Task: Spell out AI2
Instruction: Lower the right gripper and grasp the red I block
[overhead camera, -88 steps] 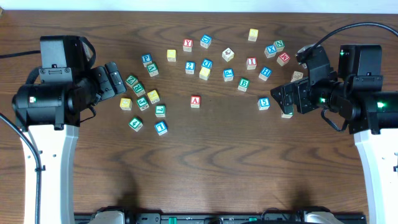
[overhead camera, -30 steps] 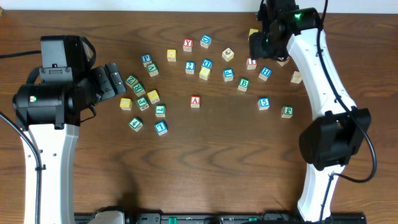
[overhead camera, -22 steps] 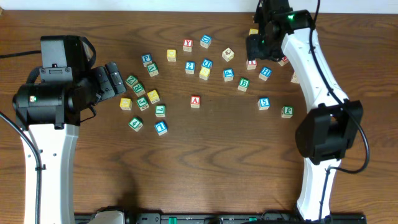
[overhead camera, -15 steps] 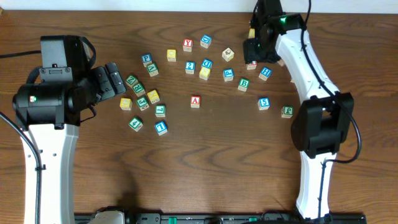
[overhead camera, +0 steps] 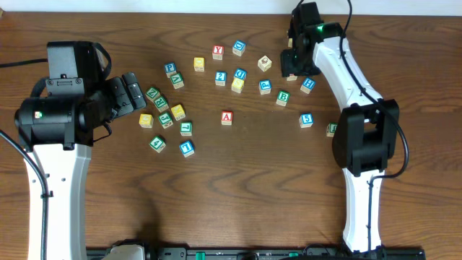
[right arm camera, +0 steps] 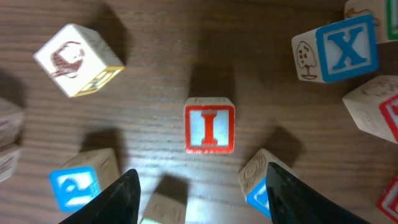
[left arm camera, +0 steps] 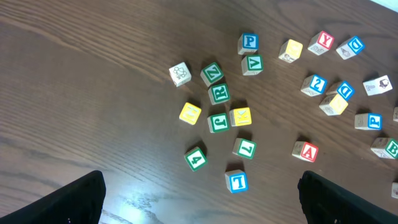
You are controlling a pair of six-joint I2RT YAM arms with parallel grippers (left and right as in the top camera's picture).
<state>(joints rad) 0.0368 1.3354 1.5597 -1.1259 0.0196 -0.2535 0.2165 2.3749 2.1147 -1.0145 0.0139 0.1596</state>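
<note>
The red-letter I block (right arm camera: 209, 129) lies flat on the table, straight below my right gripper (right arm camera: 202, 199), which is open with a finger on each side and touches nothing. In the overhead view that gripper (overhead camera: 293, 61) hangs over the I block (overhead camera: 291, 74) at the back of the table. The red A block (overhead camera: 227, 118) sits alone at mid-table and also shows in the left wrist view (left arm camera: 305, 150). The blue 2 block (overhead camera: 221, 77) lies behind it and shows in the left wrist view too (left arm camera: 312, 84). My left gripper (overhead camera: 133, 90) is open and empty at the left (left arm camera: 199, 202).
Many other letter blocks are scattered around. A blue X block (right arm camera: 348, 46), a yellow picture block (right arm camera: 78, 50) and a blue-letter block (right arm camera: 81, 183) lie close around the I block. A cluster of green, yellow and blue blocks (overhead camera: 164, 115) lies near my left gripper.
My right arm has swung from the table's right side to the back and settled over the I block. The left arm and the blocks have not moved.
</note>
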